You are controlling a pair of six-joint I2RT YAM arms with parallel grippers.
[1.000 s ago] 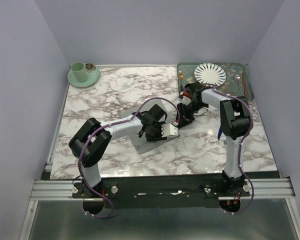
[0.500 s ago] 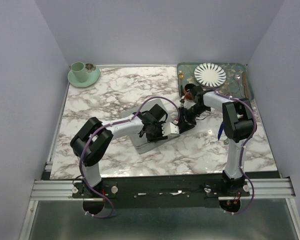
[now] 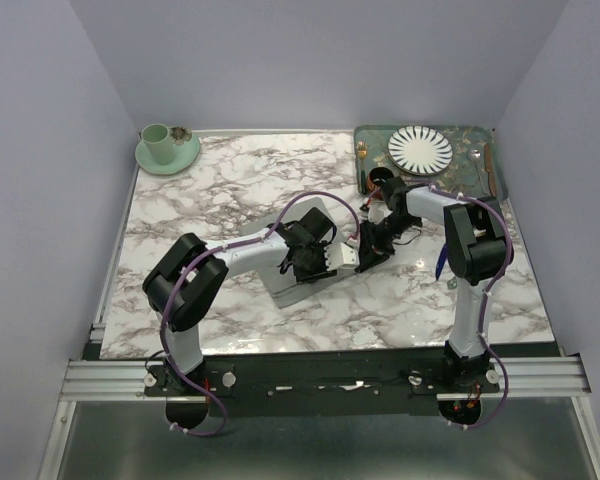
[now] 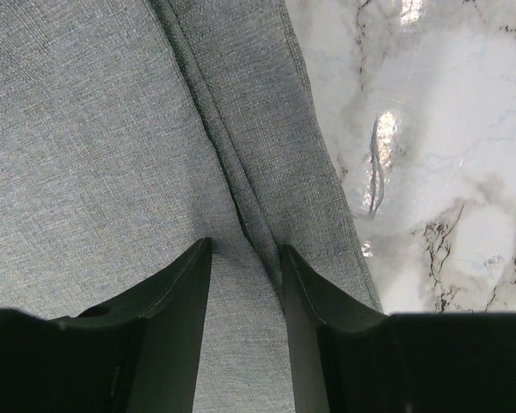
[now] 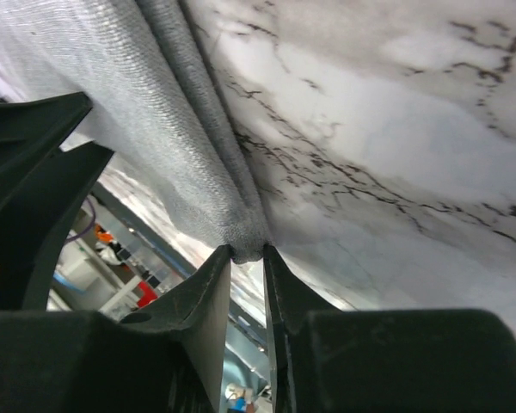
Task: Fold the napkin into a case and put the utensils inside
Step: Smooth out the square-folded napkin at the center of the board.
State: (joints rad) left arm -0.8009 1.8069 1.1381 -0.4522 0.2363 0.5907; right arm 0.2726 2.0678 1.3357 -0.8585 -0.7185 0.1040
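Note:
The grey napkin (image 3: 292, 285) lies partly folded on the marble table, left of centre. My left gripper (image 3: 320, 262) rests on it with its jaws a little apart; in the left wrist view (image 4: 245, 258) flat cloth (image 4: 95, 129) fills the gap and a fold ridge runs to the right finger. My right gripper (image 3: 363, 252) is at the napkin's right edge. In the right wrist view (image 5: 247, 251) its tips pinch a rolled corner of the cloth (image 5: 155, 112). A blue-handled utensil (image 3: 439, 262) lies under the right arm. A spoon (image 3: 477, 158) lies on the tray.
A green patterned tray (image 3: 460, 135) at the back right holds a striped plate (image 3: 420, 148) and a small gold fork (image 3: 361, 155). A green cup on a saucer (image 3: 160, 145) stands at the back left. Walls close in the table on three sides.
My right gripper has moved nearer, coming up against the napkin's right edge beside the left gripper. The left gripper has stayed on the cloth.

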